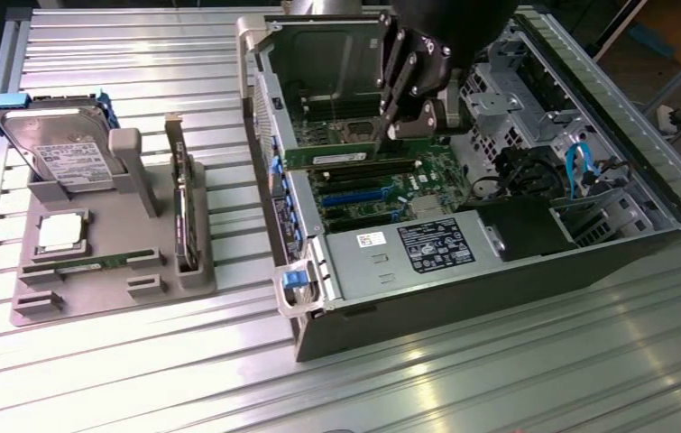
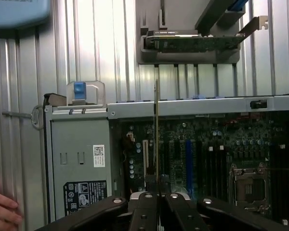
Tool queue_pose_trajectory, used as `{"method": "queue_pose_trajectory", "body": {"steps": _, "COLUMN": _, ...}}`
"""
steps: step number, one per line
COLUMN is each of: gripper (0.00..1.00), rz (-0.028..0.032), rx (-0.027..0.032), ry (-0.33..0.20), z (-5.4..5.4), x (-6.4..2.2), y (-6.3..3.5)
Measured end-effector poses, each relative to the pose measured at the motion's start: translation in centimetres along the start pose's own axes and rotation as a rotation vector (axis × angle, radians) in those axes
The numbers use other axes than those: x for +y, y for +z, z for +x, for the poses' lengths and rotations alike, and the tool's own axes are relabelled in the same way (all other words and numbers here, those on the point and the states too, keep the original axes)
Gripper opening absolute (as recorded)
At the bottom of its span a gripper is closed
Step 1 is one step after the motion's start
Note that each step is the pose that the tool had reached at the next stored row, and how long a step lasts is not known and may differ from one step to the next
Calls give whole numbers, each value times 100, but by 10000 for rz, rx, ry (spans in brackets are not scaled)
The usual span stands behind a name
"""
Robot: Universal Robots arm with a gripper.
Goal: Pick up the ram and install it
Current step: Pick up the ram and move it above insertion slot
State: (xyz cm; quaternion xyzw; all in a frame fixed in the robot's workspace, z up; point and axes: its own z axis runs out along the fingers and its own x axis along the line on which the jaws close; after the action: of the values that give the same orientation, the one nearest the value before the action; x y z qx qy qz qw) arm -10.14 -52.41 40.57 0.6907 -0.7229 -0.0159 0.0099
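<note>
The ram [image 1: 334,155], a long thin green board, hangs level above the open computer case [image 1: 629,225], well clear of the motherboard [image 1: 407,185]. My gripper [image 1: 394,126] comes down from above and is shut on the ram's end nearest the exterior view's right. In the wrist view the ram [image 2: 156,130] shows edge-on as a thin line running out from between the black fingers [image 2: 145,207], over the motherboard's slots [image 2: 188,159]. Its lower edge does not touch a slot.
A grey holder [image 1: 112,293] at the exterior view's left carries a silver hard drive [image 1: 58,149] with blue clips, a dark expansion card [image 1: 181,207] and a square chip [image 1: 61,233]. A grey metal box [image 1: 394,254] fills the case's near end. A person's hand [image 2: 2,211] rests beside the case.
</note>
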Motion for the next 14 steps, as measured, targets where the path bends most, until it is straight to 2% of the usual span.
{"method": "queue_pose_trajectory", "body": {"steps": 14, "gripper": 12, "rz": -4, "rx": 1, "ry": 0, "z": -18, "x": -388, "y": -14}}
